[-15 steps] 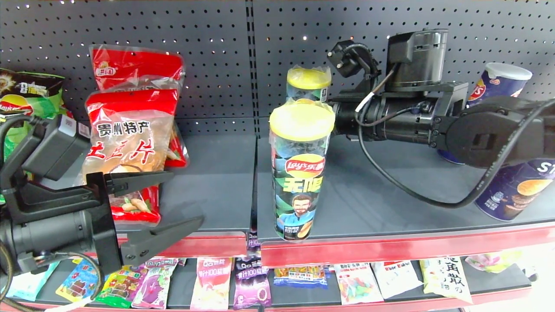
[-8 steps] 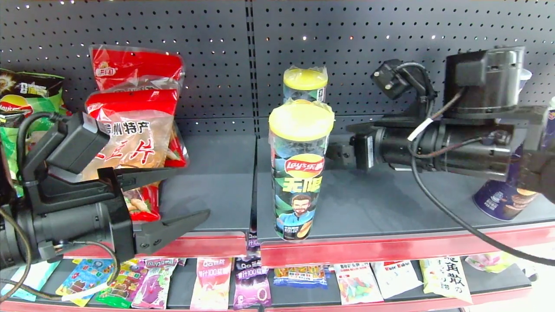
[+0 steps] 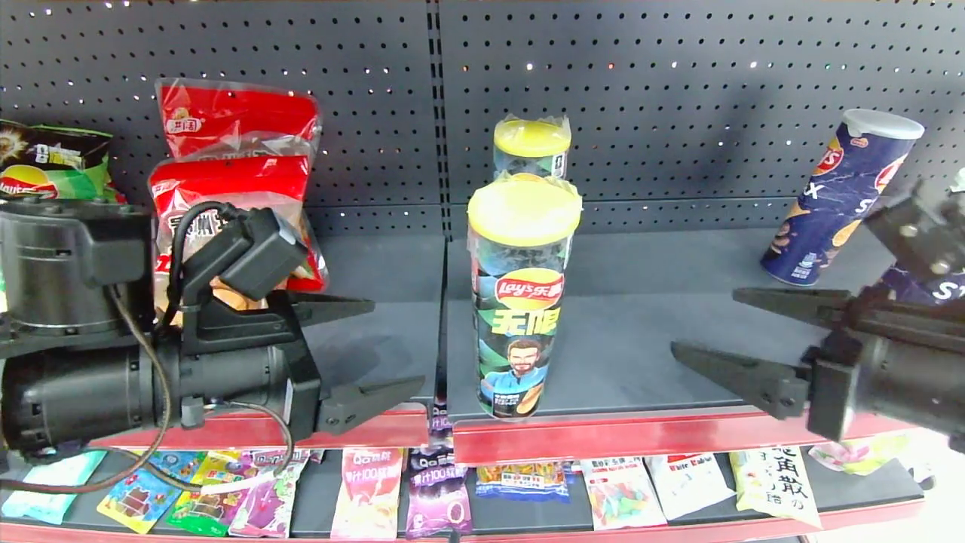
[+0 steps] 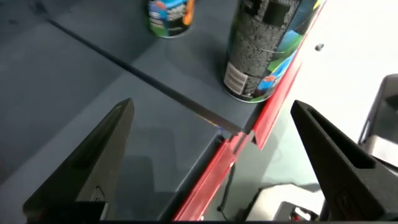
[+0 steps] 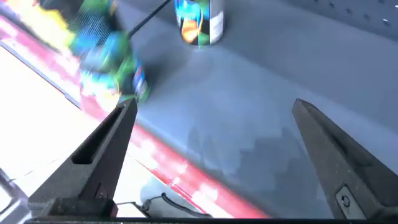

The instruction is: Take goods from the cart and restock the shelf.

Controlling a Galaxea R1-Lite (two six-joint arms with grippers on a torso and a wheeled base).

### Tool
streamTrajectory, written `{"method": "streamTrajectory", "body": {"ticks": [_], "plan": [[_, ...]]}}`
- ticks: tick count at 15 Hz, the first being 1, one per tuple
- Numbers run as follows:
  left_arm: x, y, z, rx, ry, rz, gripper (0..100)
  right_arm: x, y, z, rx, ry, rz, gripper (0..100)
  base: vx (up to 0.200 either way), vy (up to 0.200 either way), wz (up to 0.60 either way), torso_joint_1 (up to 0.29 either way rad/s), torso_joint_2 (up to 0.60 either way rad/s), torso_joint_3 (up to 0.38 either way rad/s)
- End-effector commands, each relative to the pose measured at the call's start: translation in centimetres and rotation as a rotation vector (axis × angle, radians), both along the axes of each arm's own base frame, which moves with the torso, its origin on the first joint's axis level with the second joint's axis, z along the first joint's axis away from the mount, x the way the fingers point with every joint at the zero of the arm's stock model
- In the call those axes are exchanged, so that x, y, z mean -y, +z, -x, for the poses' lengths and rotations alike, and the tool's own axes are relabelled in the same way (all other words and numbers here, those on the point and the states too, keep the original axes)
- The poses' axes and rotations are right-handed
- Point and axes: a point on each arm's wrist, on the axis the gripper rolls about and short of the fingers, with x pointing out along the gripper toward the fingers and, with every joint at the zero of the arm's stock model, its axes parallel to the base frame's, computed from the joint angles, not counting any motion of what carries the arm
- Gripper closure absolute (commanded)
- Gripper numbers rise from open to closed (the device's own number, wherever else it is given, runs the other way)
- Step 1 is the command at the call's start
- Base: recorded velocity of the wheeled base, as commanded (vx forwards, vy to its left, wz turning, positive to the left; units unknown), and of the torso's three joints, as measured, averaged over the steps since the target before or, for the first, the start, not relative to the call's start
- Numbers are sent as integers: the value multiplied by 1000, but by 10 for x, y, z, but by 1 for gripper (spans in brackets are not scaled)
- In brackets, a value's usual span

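Note:
Two green chip cans with yellow lids stand on the grey shelf [image 3: 641, 332]: the front can [image 3: 522, 302] near the red front edge, the rear can [image 3: 531, 145] by the pegboard. My left gripper [image 3: 397, 345] hangs open and empty left of the front can, over the shelf's front edge. My right gripper [image 3: 705, 323] is open and empty to the can's right. In the left wrist view the left gripper [image 4: 211, 106] points at the front can [image 4: 267, 50] and rear can [image 4: 171, 12]. In the right wrist view the right gripper [image 5: 214, 102] faces a blurred front can [image 5: 109, 56] and the rear can [image 5: 199, 22].
Red snack bags [image 3: 230, 151] and a green chip bag [image 3: 45, 162] stand at the shelf's left. A blue can [image 3: 837, 200] leans at the right, with another [image 3: 931, 286] partly hidden behind my right arm. Small snack packets [image 3: 422, 490] line the lower shelf.
My right arm has pulled back from the rear green can, moving right and toward the shelf's front edge. My left arm has moved right, closer to the front can.

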Motion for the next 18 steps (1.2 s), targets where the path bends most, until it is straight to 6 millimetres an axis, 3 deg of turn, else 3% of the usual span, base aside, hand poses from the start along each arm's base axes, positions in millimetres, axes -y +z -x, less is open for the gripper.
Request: {"method": "streamTrajectory", "body": {"ticks": [1, 3, 7, 18], "plan": [[7, -12, -9, -38, -7, -29, 0, 22, 0, 32, 58, -6, -37, 0, 0, 0, 0, 0, 0, 0], [12, -20, -18, -28, -18, -73, 0, 28, 0, 39, 81, -31, -45, 0, 0, 0, 0, 0, 0, 0], [27, -17, -37, -4, -39, -77, 0, 33, 2, 44, 103, -62, -56, 0, 0, 0, 0, 0, 0, 0], [47, -15, -52, 9, -74, -72, 0, 37, 4, 43, 109, -93, -62, 0, 0, 0, 0, 0, 0, 0]]}}
